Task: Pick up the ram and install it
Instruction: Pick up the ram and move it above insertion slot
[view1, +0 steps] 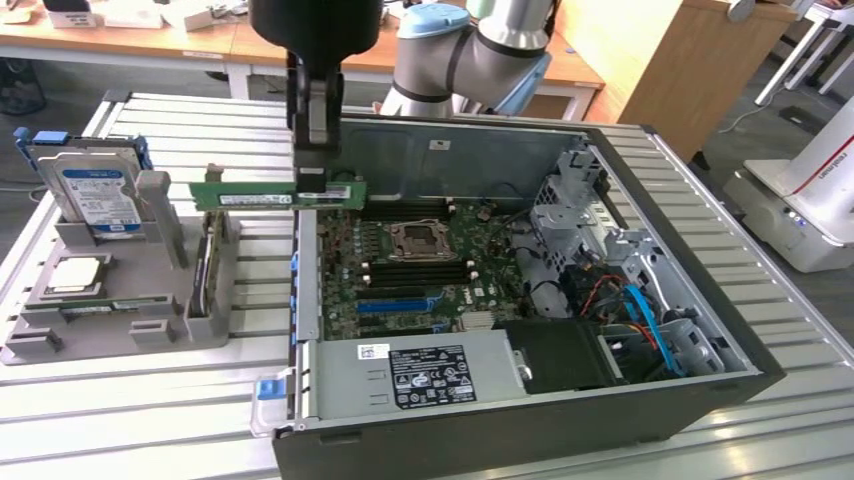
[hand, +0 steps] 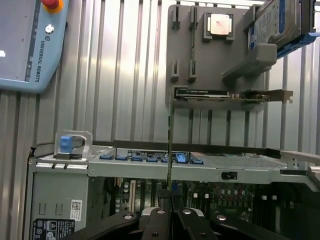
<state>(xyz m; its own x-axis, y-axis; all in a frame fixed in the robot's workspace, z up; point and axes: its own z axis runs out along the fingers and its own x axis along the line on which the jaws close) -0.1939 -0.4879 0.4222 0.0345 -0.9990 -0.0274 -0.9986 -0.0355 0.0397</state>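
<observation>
The ram (view1: 254, 195) is a long green stick with a white label. It is held level in the air by my gripper (view1: 316, 176), which is shut on its end nearer the case. It hangs above the gap between the grey holder (view1: 134, 320) and the open computer case (view1: 534, 420), over the case's wall on the exterior view's left. In the wrist view the ram (hand: 170, 150) appears edge-on as a thin line rising from my gripper (hand: 170, 212). The motherboard (view1: 400, 290) with its black memory slots (view1: 414, 268) lies inside the case, lower than the stick.
The grey holder carries a hard drive (view1: 94, 190), a silver processor (view1: 74, 272) and an upright card (view1: 200, 275). A power supply (view1: 414, 375) and cables (view1: 641, 310) fill the case's near side. A teach pendant (hand: 25, 45) lies on the slatted table (view1: 134, 420).
</observation>
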